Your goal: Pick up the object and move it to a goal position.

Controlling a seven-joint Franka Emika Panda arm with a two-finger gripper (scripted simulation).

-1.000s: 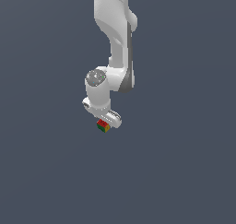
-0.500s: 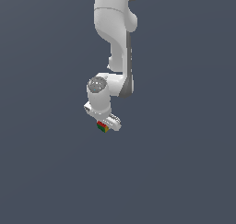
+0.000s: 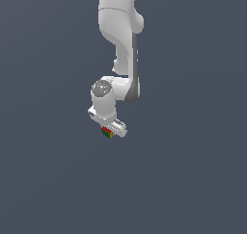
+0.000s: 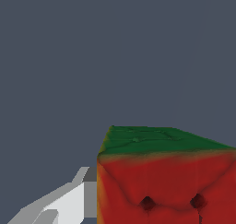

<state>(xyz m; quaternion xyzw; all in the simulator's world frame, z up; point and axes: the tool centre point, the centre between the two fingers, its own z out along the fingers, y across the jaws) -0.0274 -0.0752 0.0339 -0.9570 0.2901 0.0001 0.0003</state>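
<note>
Since a second ago almost nothing has moved: the arm (image 3: 118, 45) has only turned its wrist a little, and the cube has stayed tucked under the hand at about the same spot.

From where I stand, the biggest thing is the white arm. It comes down from the top of the exterior view, bends at a round grey-topped joint, and ends in a small white gripper (image 3: 112, 130) that points down. All around it is plain dark grey (I cannot see any floor edge or shadow, so I cannot tell how high the hand is).

Next comes the gripper itself. Its jaws are pulled in tight on the cube, one on each side, with no room left between them and the block. In the wrist view one white finger (image 4: 64, 202) with a grey pad presses flat against the side of the cube.

Smallest of all is the cube (image 3: 108, 133). It sits right at the tip of the gripper, much narrower than the hand. In the exterior view it shows red, green and a bit of yellow. Up close, the cube (image 4: 166, 177) shows a green face and a red face with two small dark marks.
</note>
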